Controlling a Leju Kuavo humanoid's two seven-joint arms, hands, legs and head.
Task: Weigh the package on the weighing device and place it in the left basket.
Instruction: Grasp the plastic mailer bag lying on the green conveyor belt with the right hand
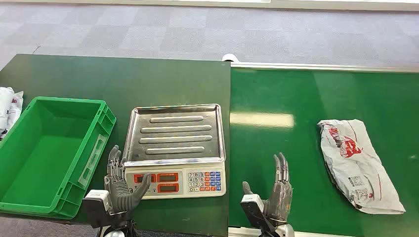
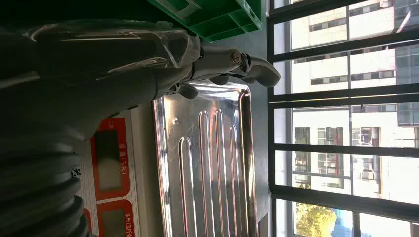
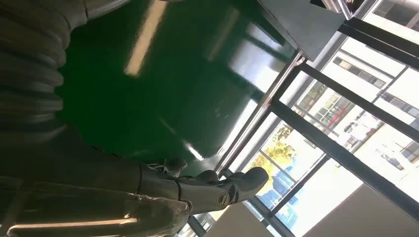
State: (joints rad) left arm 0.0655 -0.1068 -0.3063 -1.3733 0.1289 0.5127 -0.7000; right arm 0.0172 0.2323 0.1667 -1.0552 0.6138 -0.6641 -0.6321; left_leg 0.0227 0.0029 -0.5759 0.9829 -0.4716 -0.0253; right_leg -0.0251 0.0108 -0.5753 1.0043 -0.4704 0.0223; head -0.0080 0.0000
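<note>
A crumpled white package (image 1: 359,163) with red print lies on the green surface at the far right. The scale (image 1: 174,148) stands mid-table, its steel pan (image 2: 207,168) bare and its red displays facing me. To its left is the green basket (image 1: 47,153), with nothing inside. My left hand (image 1: 121,182) hovers open at the scale's front left corner, fingers apart, thumb (image 2: 247,66) near the display. At the near edge, well left of the package, my right hand (image 1: 277,190) is raised with fingers (image 3: 227,185) extended, holding nothing.
Another white bag (image 1: 9,108) lies at the far left edge beyond the basket. A seam divides the dark table from the brighter green surface (image 1: 296,98) on the right. Grey carpet lies past the far edge.
</note>
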